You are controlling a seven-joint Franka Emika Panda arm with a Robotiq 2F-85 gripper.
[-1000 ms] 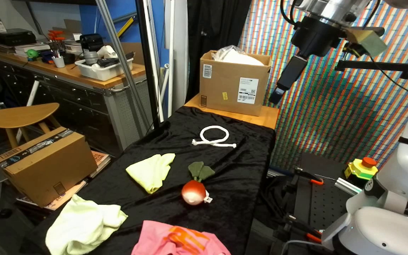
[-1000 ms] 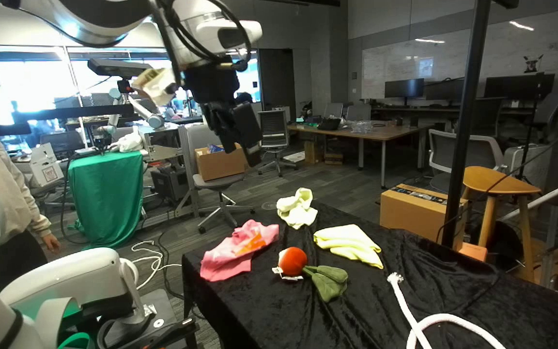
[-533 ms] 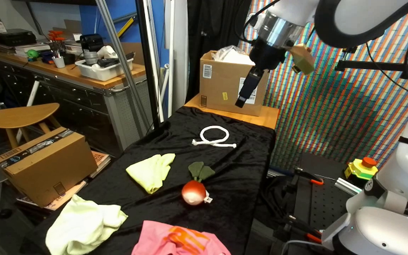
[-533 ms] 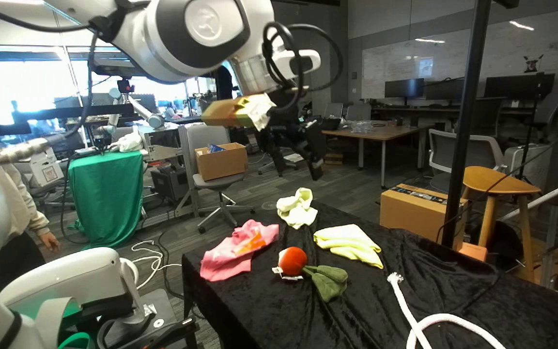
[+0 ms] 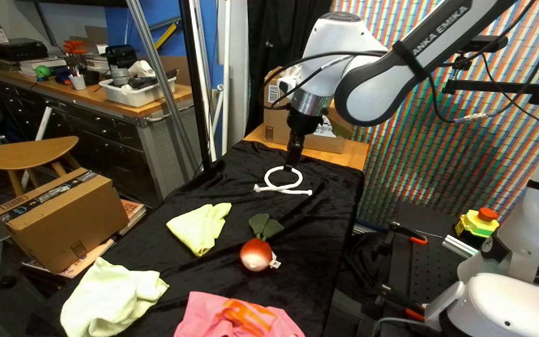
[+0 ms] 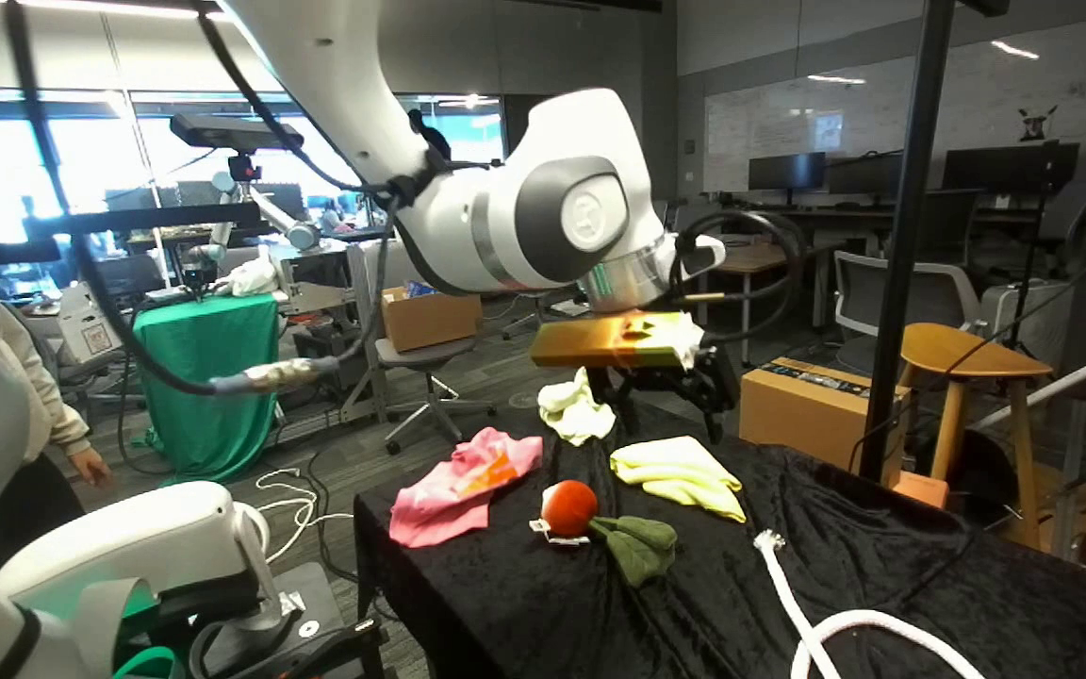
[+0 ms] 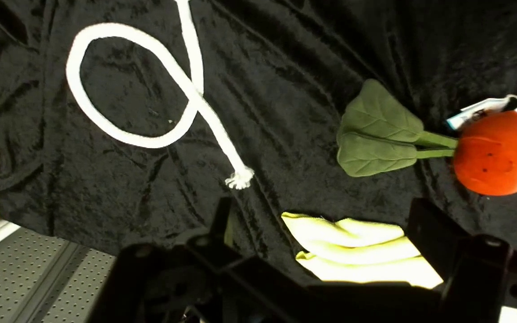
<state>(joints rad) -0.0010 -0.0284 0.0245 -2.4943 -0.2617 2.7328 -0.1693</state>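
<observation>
Spread, empty black pincer (image 7: 322,206), if lowered off-centre, could bunch folded yellow fabric cloth (image 7: 359,255) toward nearest edge of black-velvet-covered table (image 5: 316,252).

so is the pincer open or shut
Open: in the wrist view the pincer has its fingers wide apart, gripping nothing.

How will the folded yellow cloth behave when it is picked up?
The folded yellow cloth would likely hang limp, as it lies in soft folds. Its layers lie loose, so they may unfold. It looks thin, so probably light.
</observation>
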